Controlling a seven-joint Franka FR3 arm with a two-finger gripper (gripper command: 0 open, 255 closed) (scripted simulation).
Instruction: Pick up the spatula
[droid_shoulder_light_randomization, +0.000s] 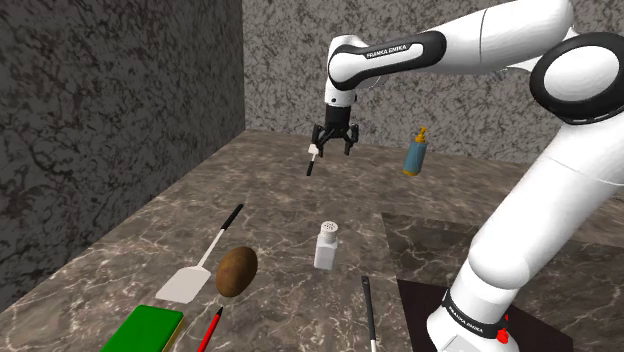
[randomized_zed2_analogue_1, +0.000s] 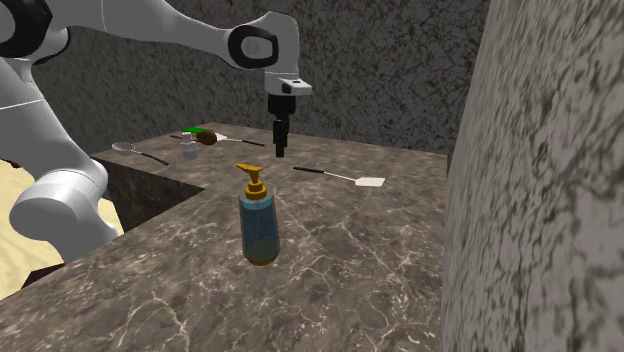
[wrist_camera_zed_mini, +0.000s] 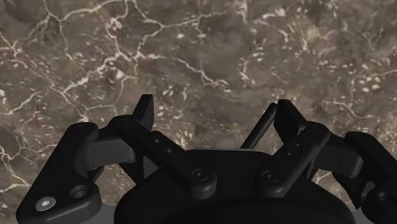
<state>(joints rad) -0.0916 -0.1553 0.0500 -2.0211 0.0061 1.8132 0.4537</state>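
Observation:
A slim spatula (randomized_zed2_analogue_1: 340, 177) with a black handle and a small white blade lies on the dark marble counter (randomized_zed2_analogue_1: 350, 260); in the shoulder view this slim spatula (droid_shoulder_light_randomization: 313, 160) sits just left of my hand. My gripper (droid_shoulder_light_randomization: 333, 150) hovers open a little above the counter by its handle end. From across the counter, the gripper (randomized_zed2_analogue_1: 281, 152) points straight down. In the wrist view the gripper (wrist_camera_zed_mini: 214, 105) has its fingers apart, and the black handle (wrist_camera_zed_mini: 259, 130) lies on the counter beside one finger, not clasped. A larger white-bladed spatula (droid_shoulder_light_randomization: 203, 262) lies nearer the front.
A blue soap bottle (droid_shoulder_light_randomization: 416, 152) with a yellow pump stands at the back. A white shaker (droid_shoulder_light_randomization: 326, 245), a brown oval thing (droid_shoulder_light_randomization: 237, 271), a green block (droid_shoulder_light_randomization: 147, 330), a red-handled tool (droid_shoulder_light_randomization: 210, 330) and a black utensil (droid_shoulder_light_randomization: 369, 310) lie toward the front. Stone walls (droid_shoulder_light_randomization: 110, 110) close off two sides.

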